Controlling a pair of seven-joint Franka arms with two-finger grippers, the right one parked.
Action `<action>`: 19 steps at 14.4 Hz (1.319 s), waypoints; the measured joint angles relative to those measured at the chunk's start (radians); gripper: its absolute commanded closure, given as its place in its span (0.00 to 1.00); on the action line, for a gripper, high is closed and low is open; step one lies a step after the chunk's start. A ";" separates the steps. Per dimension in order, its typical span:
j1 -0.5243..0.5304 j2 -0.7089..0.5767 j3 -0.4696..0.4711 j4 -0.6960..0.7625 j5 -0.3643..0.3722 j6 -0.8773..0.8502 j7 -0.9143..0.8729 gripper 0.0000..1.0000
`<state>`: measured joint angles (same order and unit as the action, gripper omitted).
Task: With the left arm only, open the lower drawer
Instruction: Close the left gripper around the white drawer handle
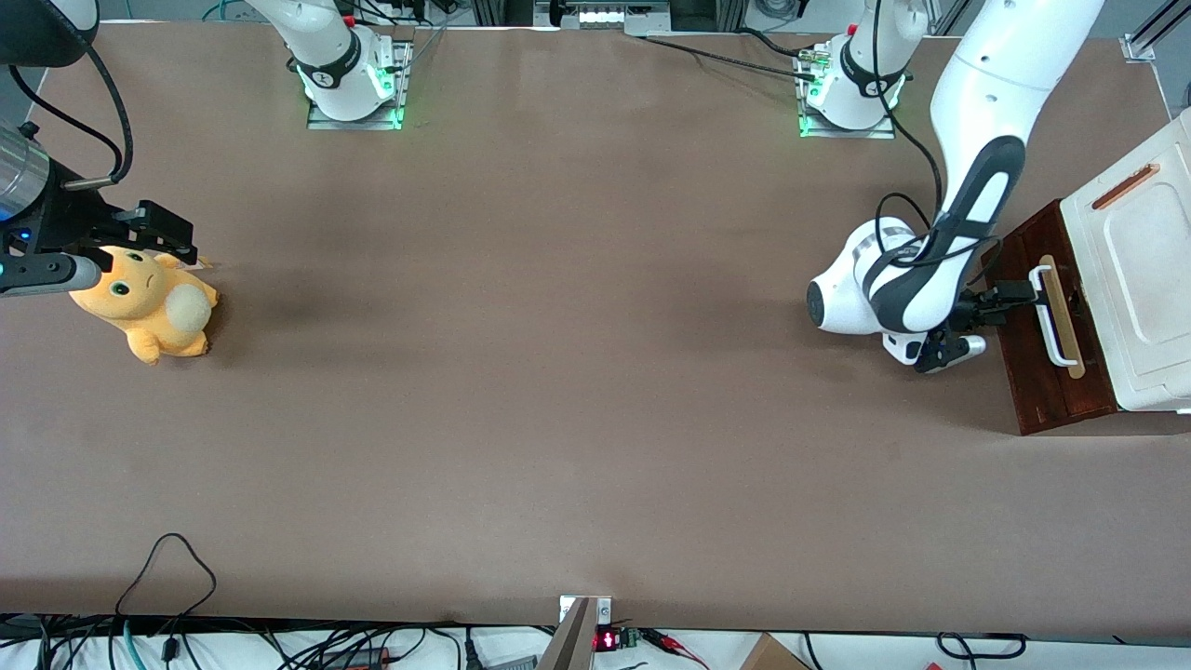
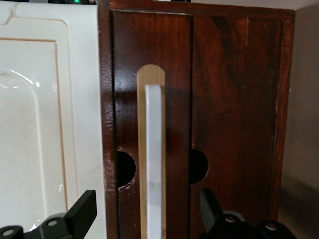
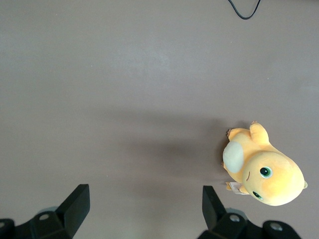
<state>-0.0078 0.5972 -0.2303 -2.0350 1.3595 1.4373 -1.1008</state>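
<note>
- Approaching: the left arm [image 1: 968, 195] reaches toward the cabinet at its own end of the table.
- Gripper [image 2: 147, 211]: fingers [image 2: 83, 209] spread wide, holding nothing, straddling the white loop handle [image 2: 154, 164].
- Lower drawer [image 1: 1042, 363]: dark wooden front in the cabinet, appearing shut or barely out; handle mounted on a pale wood strip [image 2: 143, 149].
- White cabinet top [image 1: 1140, 270]: just beside the handle.
- Risk: the white top is close; a finger straying there could catch its edge, not the handle.
- Risk: a shallow pinch on the smooth handle may slip once pulling starts.
- Risk: an off-axis pull could jam the drawer or drag the whole cabinet.
- Plush toy [image 1: 149, 307]: well apart, toward the parked arm's end.
</note>
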 measured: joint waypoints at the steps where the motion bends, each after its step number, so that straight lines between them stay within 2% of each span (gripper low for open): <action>1: 0.001 0.012 0.001 0.000 0.020 -0.010 -0.007 0.08; 2: 0.004 0.021 0.002 0.000 0.039 -0.023 -0.014 0.08; 3: 0.008 0.030 0.005 0.001 0.049 -0.033 -0.022 0.12; 4: 0.013 0.038 0.008 0.001 0.055 -0.037 -0.028 0.22; 10: 0.029 0.052 0.011 0.001 0.062 -0.044 -0.034 0.43; 13: 0.035 0.053 0.023 0.001 0.083 -0.045 -0.035 0.44; 15: 0.040 0.054 0.031 0.001 0.092 -0.045 -0.035 0.51; 17: 0.043 0.054 0.032 0.001 0.092 -0.045 -0.035 0.53; 19: 0.043 0.055 0.032 0.001 0.093 -0.045 -0.035 0.58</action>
<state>0.0353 0.6522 -0.1987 -2.0337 1.4520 1.3920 -1.1354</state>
